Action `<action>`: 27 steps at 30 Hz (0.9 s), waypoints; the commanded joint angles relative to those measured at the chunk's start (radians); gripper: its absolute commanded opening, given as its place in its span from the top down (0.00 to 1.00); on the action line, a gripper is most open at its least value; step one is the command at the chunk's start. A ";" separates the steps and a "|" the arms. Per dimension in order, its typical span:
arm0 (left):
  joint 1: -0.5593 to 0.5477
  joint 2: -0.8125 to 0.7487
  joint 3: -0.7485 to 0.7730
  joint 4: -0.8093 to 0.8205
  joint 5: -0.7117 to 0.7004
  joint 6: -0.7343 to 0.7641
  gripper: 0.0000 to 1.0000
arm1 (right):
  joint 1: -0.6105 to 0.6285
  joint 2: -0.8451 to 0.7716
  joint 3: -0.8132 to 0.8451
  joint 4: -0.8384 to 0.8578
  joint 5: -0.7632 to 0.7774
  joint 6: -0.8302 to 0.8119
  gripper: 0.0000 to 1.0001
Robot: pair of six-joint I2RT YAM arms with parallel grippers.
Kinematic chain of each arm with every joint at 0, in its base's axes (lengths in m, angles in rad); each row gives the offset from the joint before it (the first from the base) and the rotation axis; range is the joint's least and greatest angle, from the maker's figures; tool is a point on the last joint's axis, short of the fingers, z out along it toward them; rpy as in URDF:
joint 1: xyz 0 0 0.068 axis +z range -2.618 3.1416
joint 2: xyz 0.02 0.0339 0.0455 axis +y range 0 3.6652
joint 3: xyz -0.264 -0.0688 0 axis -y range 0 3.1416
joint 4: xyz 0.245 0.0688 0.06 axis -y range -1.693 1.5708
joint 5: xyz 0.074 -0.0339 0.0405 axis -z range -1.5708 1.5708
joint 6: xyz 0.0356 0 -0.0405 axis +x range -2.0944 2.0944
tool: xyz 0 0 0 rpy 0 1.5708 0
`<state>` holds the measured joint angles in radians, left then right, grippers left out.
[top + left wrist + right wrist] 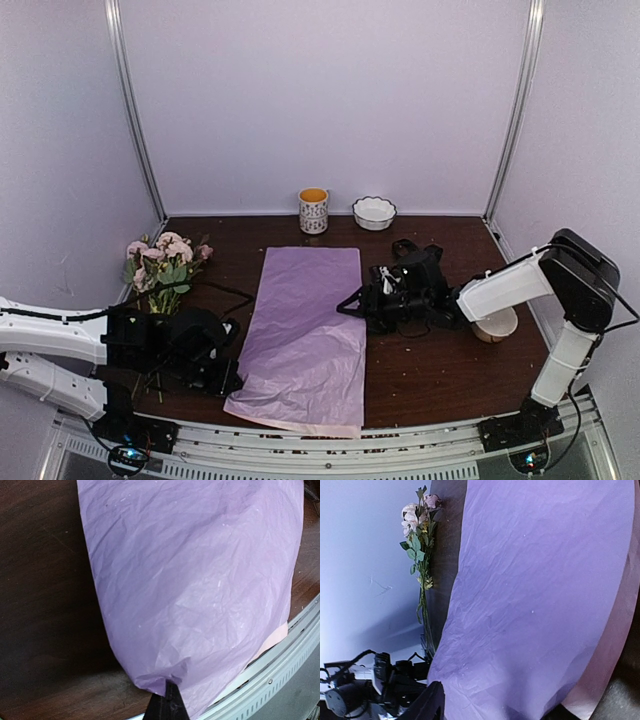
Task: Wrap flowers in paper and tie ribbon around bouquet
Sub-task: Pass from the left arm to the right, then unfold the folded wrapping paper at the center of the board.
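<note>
Paper lay flat on the dark table, mid-frame in the overhead view, its long side running from the back toward the near rail.

Left gripper, lower left of the sheet, was clenched on the paper's near corner. The tissue puckered right at the fingertips.

Right gripper sat at the sheet's right edge. Its jaws stood apart with the edge between them, and one finger showed dark at the bottom of the wrist view. No clamp on the sheet was seen.

Flowers stood at the left of the frame, heads toward the back and stems running down behind the left arm, apart from the paper.

Mug and white bowl sat side by side against the back wall.
</note>
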<state>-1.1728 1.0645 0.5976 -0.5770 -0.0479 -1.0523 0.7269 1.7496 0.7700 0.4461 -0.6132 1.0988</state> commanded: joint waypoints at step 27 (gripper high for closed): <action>-0.463 -0.014 0.505 -0.172 -0.788 0.835 0.02 | 0.178 -0.400 0.491 -0.568 0.330 -0.274 1.00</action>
<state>-1.5803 1.0256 1.0187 -0.6777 -0.6292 -0.4282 0.9001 1.3708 1.1748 0.0879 -0.4252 0.9562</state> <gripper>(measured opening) 0.978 0.006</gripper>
